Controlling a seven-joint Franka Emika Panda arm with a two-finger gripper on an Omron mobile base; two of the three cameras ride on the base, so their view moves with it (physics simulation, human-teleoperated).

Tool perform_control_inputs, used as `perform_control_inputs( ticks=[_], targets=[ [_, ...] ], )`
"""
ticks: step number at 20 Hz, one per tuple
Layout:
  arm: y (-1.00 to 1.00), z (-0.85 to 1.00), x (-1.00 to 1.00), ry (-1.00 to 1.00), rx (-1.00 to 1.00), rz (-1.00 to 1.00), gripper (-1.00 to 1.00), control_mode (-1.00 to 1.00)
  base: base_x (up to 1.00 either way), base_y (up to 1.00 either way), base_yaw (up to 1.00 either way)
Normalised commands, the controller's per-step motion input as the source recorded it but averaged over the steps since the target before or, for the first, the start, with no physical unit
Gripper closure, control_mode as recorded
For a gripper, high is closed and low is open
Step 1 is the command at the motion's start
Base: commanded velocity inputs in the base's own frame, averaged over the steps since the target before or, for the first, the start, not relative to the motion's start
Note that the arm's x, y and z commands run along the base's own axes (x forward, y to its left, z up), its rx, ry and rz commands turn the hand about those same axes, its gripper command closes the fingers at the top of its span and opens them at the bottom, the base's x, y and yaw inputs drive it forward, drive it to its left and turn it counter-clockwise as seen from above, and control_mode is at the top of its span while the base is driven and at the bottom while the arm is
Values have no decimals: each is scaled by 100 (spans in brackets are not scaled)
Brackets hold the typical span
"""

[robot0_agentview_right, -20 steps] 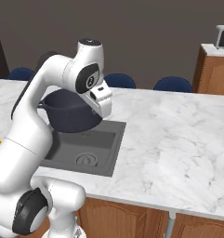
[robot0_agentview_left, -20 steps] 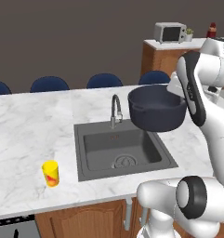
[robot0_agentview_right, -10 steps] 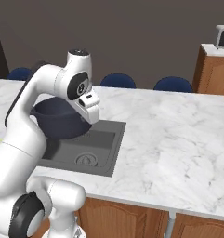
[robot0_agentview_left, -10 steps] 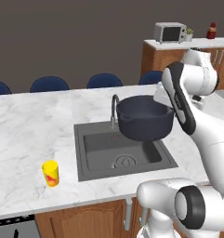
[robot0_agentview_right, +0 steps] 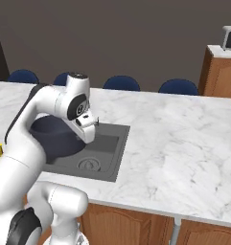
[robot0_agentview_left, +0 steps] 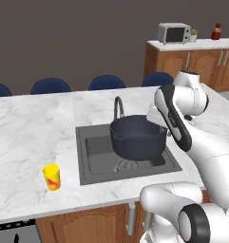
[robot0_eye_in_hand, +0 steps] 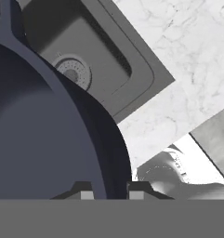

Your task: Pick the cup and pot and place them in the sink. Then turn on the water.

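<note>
Claw (robot0_eye_in_hand: 110, 194) pinches the pot (robot0_agentview_left: 137, 136) by its rim above the sink (robot0_agentview_left: 90, 156); that thin hold could slip, clipping the faucet (robot0_agentview_left: 118, 107).

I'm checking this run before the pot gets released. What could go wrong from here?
The gripper pinches only the pot's rim, so the pot could tilt or slip. The pot hangs right beside the faucet and might knock it going down. The cup sits on the counter, so a pot this wide could leave it little room in the sink.
</note>
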Motion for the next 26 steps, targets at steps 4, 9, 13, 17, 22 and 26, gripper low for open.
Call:
perform_control_inputs(
  ticks=[4, 9, 13, 17, 22, 26],
  targets=[
    [4, -36, 7, 3, 8, 1, 100, -100, 0, 0, 0],
    [11, -36, 11, 0, 3, 0, 100, -100, 0, 0, 0],
    [19, -28, 24, 0, 0, 0, 100, -100, 0, 0, 0],
    [13, -18, 41, 0, 0, 0, 100, -100, 0, 0, 0],
    [1, -14, 56, 0, 0, 0, 100, -100, 0, 0, 0],
    [0, -17, 51, 0, 0, 0, 100, -100, 0, 0, 0]
  ],
)
